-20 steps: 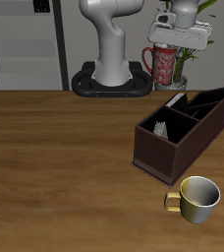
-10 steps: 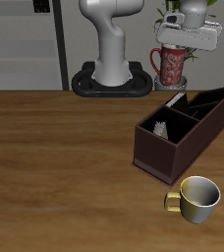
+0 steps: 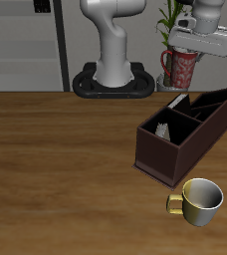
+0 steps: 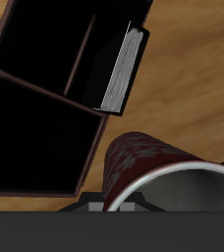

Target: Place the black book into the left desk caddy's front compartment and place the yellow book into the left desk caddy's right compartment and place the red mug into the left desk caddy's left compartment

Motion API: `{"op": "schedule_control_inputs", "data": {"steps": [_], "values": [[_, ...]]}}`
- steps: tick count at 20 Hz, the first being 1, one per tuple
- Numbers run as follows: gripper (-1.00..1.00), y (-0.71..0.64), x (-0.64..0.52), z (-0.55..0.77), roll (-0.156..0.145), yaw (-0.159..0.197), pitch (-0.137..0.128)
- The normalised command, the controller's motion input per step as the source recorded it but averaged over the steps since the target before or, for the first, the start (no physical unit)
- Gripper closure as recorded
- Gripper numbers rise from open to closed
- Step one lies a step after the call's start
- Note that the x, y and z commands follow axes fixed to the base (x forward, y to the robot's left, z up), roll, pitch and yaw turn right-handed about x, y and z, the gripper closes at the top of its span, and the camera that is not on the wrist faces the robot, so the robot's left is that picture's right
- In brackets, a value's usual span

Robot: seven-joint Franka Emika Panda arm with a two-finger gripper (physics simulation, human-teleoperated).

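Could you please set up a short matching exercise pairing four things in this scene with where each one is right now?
Things:
1. red mug
2. pale-yellow mug
3. left desk caddy
4. yellow book

Places:
A. standing on the table near its front edge
B. held in the air by the gripper
C. inside a compartment of the caddy
D. resting on the table, farther back than the pale-yellow mug

Pairs: 1-B, 2-A, 3-D, 4-C
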Motion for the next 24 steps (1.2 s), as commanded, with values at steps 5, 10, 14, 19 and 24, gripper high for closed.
{"op": "schedule_control_inputs", "data": {"steps": [5,10,14,19,24], "values": [[1.00,0.25,-0.17,-0.05,0.047,-0.008,0.011],[1.00,0.15,-0.01,0.03,0.039,0.024,-0.010],[1.00,0.28,0.07,0.07,0.025,-0.004,-0.017],[1.00,0.28,0.10,-0.04,0.054,0.018,0.018],[1.00,0.21,0.19,-0.06,0.003,-0.011,0.015]]}}
